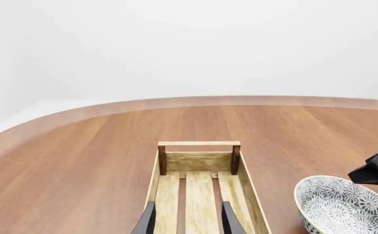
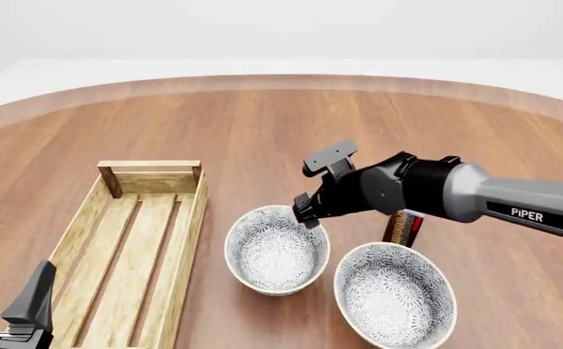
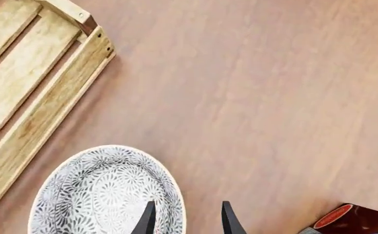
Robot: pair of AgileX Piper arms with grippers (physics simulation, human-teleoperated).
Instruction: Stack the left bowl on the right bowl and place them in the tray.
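Behind right arm (image 2: 436,190), a half-hidden dark object (image 2: 402,227) (both grippers (image 3: 185,214) unclenched, empty).

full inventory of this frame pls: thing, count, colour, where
tray: 1, pale wood, table's left side, nothing in it
left bowl: 1, white with grey floral pattern, centre, just right of the tray, upright
right bowl: 1, same pattern, right of the left bowl, nearer the camera
box: 1, dark brown and red, behind the right bowl, mostly hidden by the right arm
table: 1, brown wood
left pincer: 1, black, open, over the tray's near end
right pincer: 1, black, open, over the left bowl's far rim
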